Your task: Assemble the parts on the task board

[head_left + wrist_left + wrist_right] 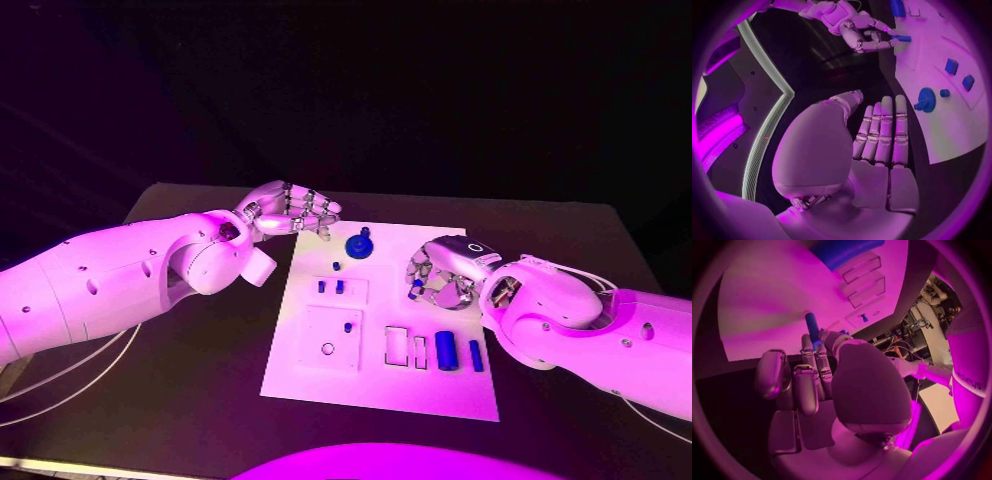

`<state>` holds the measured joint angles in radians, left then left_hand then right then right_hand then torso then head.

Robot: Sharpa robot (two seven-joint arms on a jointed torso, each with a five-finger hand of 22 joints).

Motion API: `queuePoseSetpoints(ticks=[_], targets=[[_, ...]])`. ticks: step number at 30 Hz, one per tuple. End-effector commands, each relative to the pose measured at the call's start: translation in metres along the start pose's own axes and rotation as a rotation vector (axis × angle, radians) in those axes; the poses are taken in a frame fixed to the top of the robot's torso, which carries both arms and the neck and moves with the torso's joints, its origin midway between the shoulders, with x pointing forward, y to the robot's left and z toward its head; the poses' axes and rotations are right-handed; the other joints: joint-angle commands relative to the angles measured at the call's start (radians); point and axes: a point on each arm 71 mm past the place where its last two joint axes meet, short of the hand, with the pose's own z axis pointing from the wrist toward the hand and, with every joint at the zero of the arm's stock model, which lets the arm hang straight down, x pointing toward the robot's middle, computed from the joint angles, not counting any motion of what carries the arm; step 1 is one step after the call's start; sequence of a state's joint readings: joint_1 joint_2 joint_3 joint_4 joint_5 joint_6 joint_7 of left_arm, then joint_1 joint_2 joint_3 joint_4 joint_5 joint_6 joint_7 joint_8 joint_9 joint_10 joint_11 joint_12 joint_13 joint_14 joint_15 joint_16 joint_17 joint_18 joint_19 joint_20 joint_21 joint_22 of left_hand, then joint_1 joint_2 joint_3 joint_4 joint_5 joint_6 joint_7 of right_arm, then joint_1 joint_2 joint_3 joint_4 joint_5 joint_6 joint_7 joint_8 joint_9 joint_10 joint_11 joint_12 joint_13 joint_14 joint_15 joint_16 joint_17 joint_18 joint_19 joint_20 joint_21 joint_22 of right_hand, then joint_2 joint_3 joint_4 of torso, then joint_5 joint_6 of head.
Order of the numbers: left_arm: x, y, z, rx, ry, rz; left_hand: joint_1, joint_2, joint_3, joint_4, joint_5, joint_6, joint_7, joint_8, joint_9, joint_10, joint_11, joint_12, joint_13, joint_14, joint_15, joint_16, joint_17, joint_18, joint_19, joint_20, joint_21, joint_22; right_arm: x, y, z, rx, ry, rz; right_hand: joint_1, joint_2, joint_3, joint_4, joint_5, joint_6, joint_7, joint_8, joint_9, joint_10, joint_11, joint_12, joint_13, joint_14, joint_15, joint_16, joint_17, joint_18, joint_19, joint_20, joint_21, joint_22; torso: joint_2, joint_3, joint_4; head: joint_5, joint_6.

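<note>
White task board sat in the middle of the black table, long side running away from the robot. The right hand was over the board's right edge, pinching a small blue peg between thumb and fingers; in the right wrist view that peg poked out past the fingertips, with the other fingers curled in beside it. The left hand was at the board's far left corner, holding nothing, its fingers straight and pressed side by side, thumb apart.

On the board: a round blue gear near the far edge with a tiny blue stud just beside it, two small blue blocks a bit nearer, and two blue cylinders lying by the right edge next to some rectangular slots. A square raised plate with a hole sat on the left part.
</note>
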<state>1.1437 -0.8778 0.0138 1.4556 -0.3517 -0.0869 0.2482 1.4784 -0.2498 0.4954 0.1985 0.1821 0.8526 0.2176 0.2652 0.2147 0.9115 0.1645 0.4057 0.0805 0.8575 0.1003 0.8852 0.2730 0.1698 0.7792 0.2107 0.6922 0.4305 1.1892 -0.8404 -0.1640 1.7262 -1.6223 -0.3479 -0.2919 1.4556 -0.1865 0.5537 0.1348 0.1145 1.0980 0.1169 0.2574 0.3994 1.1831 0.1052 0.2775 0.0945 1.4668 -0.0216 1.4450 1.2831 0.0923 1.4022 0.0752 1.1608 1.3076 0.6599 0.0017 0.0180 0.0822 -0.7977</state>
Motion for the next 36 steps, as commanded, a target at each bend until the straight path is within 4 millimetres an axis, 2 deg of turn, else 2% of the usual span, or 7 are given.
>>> queuePoseSetpoints(ticks=[1,8,17,21,29,36], targets=[[0.002,-0.001,0.001,0.008,0.013,-0.01,-0.003,0.004,-0.004,-0.004,0.005,-0.003,0.003,-0.002,-0.002,-0.007,-0.001,0.001,-0.002,-0.001,0.005,-0.006,-0.001,0.012,0.007,-0.003,-0.003,-0.001,-0.006,0.008,-0.001,-0.037,-0.039,0.008,-0.011,-0.003,0.08,-0.087,-0.003,0.008,0.001,0.004,0.0,0.069,-0.062,-0.003,0.002,0.049,-0.008,0.006,0.0,-0.009,0.008,-0.001,0.007,0.084,0.0,-0.0006,0.0,-0.001,0.001],[0.003,-0.001,0.002,0.01,0.014,-0.011,-0.005,0.004,-0.005,-0.003,0.005,-0.004,0.004,-0.002,-0.002,-0.007,-0.001,0.002,-0.002,0.0,0.005,-0.007,-0.001,0.012,0.008,-0.003,-0.006,-0.003,-0.009,0.037,-0.004,-0.121,-0.056,0.059,-0.014,-0.003,0.084,-0.091,-0.006,0.009,0.001,0.005,0.002,0.072,-0.062,-0.005,0.003,0.049,-0.009,0.007,0.002,-0.009,0.009,-0.001,0.01,0.086,0.0,0.0007,-0.0004,0.003,0.002],[0.005,-0.001,0.005,0.013,0.016,-0.014,-0.005,0.004,-0.005,-0.003,0.005,-0.004,0.004,-0.002,-0.002,-0.007,-0.001,0.002,-0.002,0.0,0.005,-0.007,-0.001,0.012,0.008,-0.003,-0.006,-0.003,0.005,0.088,-0.001,-0.264,-0.037,0.158,-0.015,-0.003,0.088,-0.096,-0.005,0.008,0.002,0.005,0.003,0.073,-0.061,-0.008,0.004,0.049,-0.009,0.006,0.0,-0.008,0.006,-0.002,0.004,0.084,-0.001,-0.0001,-0.0008,0.006,0.004],[0.005,-0.001,0.005,0.013,0.017,-0.015,-0.005,0.004,-0.005,-0.003,0.005,-0.004,0.004,-0.002,-0.002,-0.007,-0.001,0.002,-0.002,0.0,0.005,-0.007,-0.001,0.012,0.008,-0.003,-0.006,-0.003,0.014,0.102,0.001,-0.299,-0.02,0.187,-0.015,-0.003,0.089,-0.097,-0.004,0.007,0.002,0.005,0.003,0.073,-0.061,-0.009,0.004,0.049,-0.009,0.006,0.0,-0.008,0.006,-0.002,0.003,0.084,0.0,-0.0009,0.0008,0.01,0.002],[0.006,-0.001,0.006,0.013,0.019,-0.016,-0.005,0.004,-0.005,-0.003,0.005,-0.004,0.004,-0.002,-0.002,-0.007,-0.001,0.002,-0.002,0.0,0.005,-0.007,-0.001,0.012,0.008,-0.003,-0.006,-0.003,0.036,0.112,0.003,-0.315,0.023,0.223,-0.016,-0.002,0.09,-0.099,-0.003,0.006,0.003,0.005,0.004,0.073,-0.061,-0.01,0.004,0.048,-0.009,0.005,-0.003,-0.008,0.005,-0.002,0.0,0.083,0.001,-0.001,0.0003,0.026,-0.006],[0.006,-0.001,0.006,0.012,0.02,-0.018,-0.006,0.005,-0.005,-0.003,0.005,-0.005,0.004,-0.002,-0.003,-0.008,0.0,0.003,-0.002,0.0,0.006,-0.007,-0.001,0.012,0.01,-0.003,-0.009,-0.004,0.05,0.112,0.009,-0.304,0.053,0.216,-0.018,-0.002,0.093,-0.102,0.0,0.005,0.004,0.004,0.005,0.073,-0.06,-0.013,0.005,0.048,-0.008,0.004,-0.004,-0.006,0.002,-0.002,-0.005,0.081,0.001,-0.0001,0.0004,0.029,-0.011]])
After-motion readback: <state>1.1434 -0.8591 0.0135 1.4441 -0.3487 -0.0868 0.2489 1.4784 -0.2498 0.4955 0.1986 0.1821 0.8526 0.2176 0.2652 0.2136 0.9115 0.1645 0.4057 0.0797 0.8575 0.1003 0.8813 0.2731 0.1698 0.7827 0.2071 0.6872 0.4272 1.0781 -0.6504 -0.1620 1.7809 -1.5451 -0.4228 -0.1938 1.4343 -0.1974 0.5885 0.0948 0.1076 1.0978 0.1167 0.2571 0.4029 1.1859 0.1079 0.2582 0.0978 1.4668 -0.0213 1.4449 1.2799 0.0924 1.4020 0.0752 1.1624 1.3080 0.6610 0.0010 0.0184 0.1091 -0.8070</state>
